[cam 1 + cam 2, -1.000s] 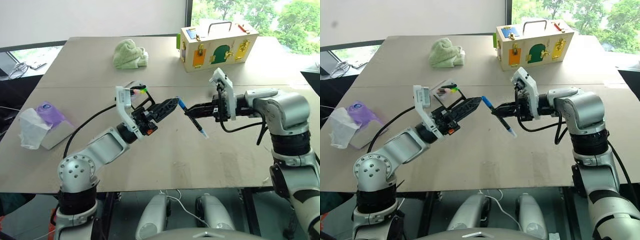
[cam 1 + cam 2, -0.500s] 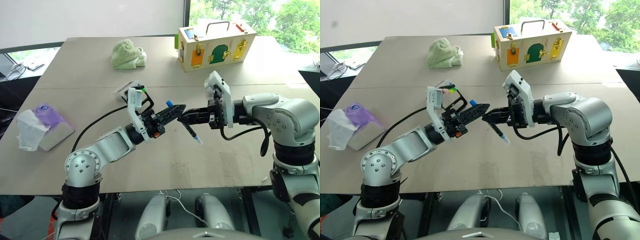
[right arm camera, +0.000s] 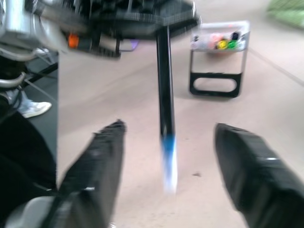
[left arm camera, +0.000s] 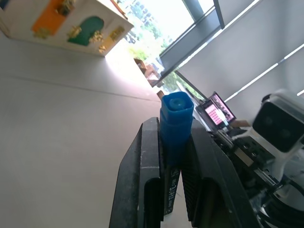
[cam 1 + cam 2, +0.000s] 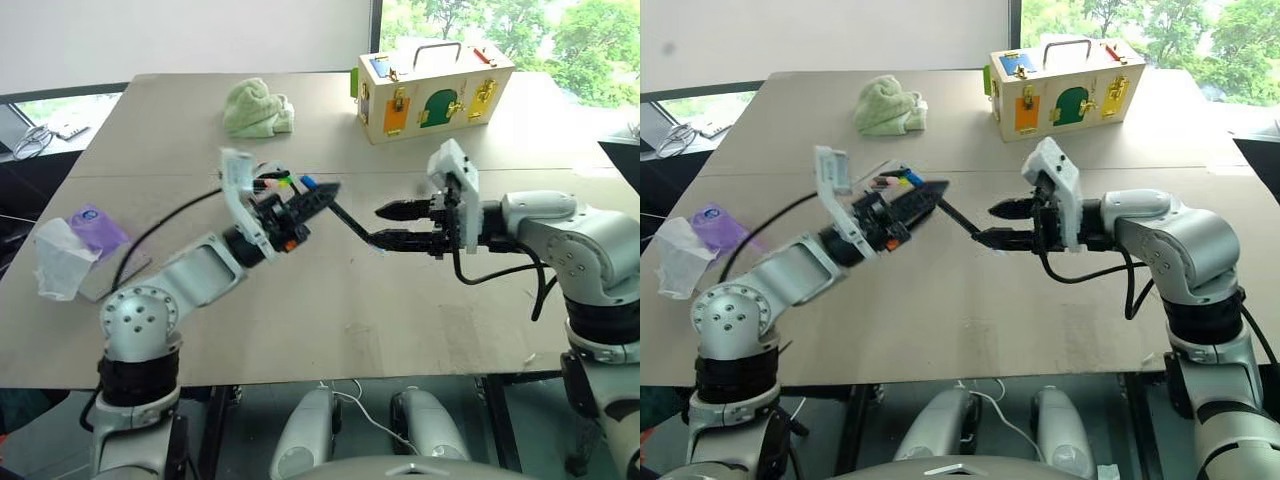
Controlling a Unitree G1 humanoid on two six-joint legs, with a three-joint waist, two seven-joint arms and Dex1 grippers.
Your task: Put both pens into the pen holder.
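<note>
Left eye view puts the two arms nearest, meeting above the middle of the table (image 5: 330,320). The left tool (image 5: 318,196) is clenched on the blue-capped pen (image 5: 345,217), pinching it just under the blue cap (the left wrist view has the cap (image 4: 176,114) poking up between the two black fingers (image 4: 149,171)), and the black barrel slants down and away toward the right arm. The right tool (image 5: 398,225) is released, its jaws spread with the pen's lower end reaching between them; whether that end touches a finger cannot be told. Just behind the left tool the pen holder (image 5: 268,181) stands on the table, green and yellow tips showing. At the left edge lies a tissue pack (image 5: 75,250). Farther back sit a green cloth (image 5: 258,108) and a wooden latch box (image 5: 432,92).
</note>
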